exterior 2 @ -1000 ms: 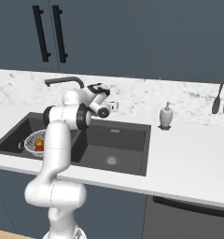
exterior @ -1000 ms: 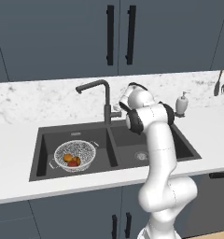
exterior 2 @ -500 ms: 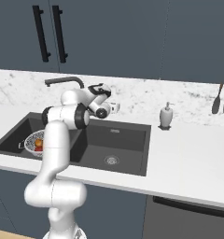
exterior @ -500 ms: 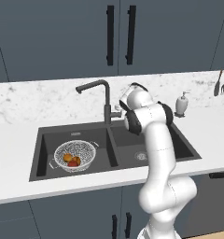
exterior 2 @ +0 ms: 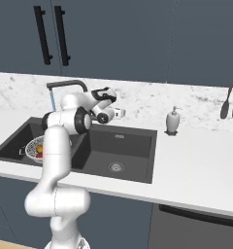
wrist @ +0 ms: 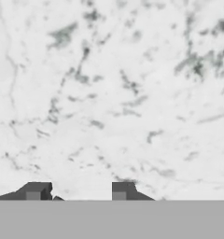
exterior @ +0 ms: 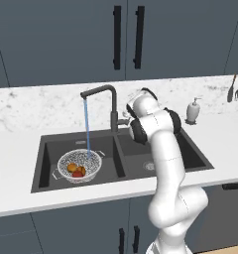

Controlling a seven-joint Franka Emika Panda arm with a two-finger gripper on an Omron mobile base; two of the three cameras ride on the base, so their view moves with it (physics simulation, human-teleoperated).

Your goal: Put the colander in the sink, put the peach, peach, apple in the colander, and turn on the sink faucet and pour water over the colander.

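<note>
The silver mesh colander [exterior: 79, 165] sits in the left basin of the dark sink [exterior: 45, 166]. Inside it lie two orange peaches [exterior: 71, 167] and the red apple [exterior: 78, 174]. A thin blue stream of water [exterior: 87, 126] falls from the spout of the dark sink faucet [exterior: 112, 106] into the colander. My gripper [exterior: 124, 121] is beside the faucet's base, on its right, by the small side lever. In the hand view its fingertips [wrist: 37, 190] stand apart with only marble between them, so my gripper [wrist: 80, 191] is open. My arm hides most of the colander [exterior 2: 32, 145] in the right base view.
A white soap dispenser [exterior 2: 173, 120] stands on the marble counter right of the sink [exterior 2: 130, 146]. Dark utensils [exterior 2: 226, 102] hang on the wall at the far right. Dark cabinet doors with black handles [exterior: 117, 37] are above the counter.
A blue stream of water now runs from the faucet spout into the colander; earlier none showed. The arm has barely moved.
</note>
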